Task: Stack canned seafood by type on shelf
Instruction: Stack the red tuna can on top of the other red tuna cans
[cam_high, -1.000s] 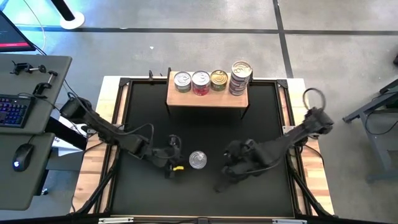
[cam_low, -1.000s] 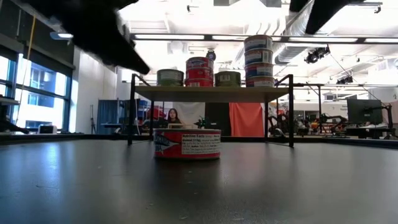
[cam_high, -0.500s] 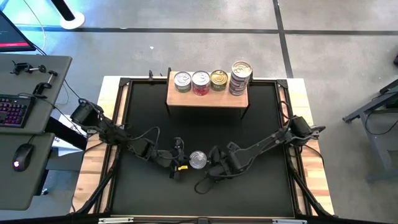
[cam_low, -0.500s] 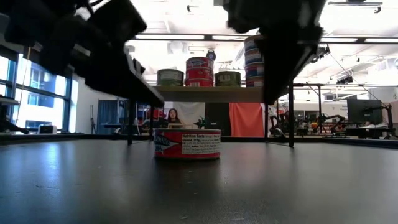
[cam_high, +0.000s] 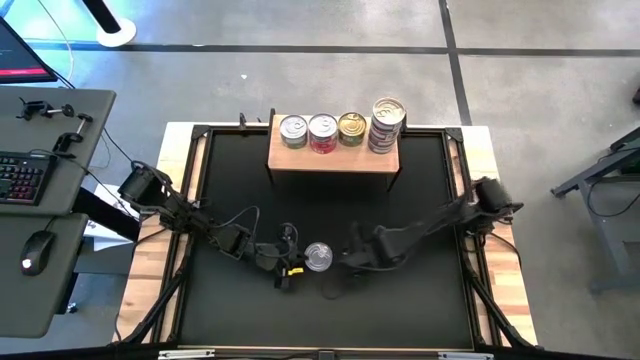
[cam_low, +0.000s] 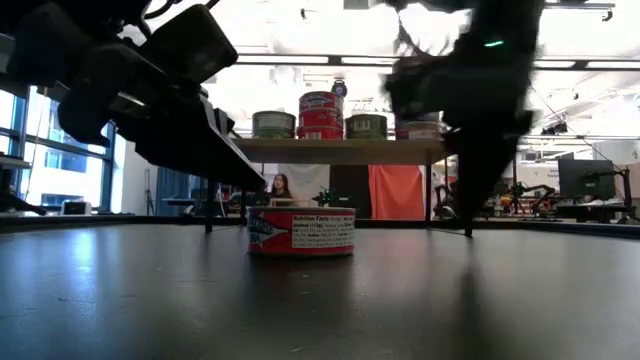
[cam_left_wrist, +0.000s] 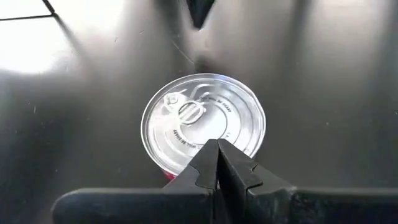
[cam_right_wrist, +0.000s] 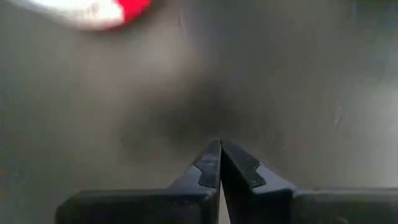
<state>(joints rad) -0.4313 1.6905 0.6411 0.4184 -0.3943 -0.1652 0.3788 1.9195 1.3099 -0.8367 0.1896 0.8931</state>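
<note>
Both our grippers, left (cam_high: 288, 270) and right (cam_high: 345, 262), sit pinched closed and empty-handed on either side of the lone tin (cam_high: 318, 257).

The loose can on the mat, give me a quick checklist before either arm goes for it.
1. Loose can upright on black mat: ok.
2. Left gripper open for a grasp: not ok, shut.
3. Right gripper open: not ok, shut, empty.
4. Both grippers clear of the can: cannot tell for left, which is very close.
5. Shelf has matching stack, red-labelled: ok.
</note>
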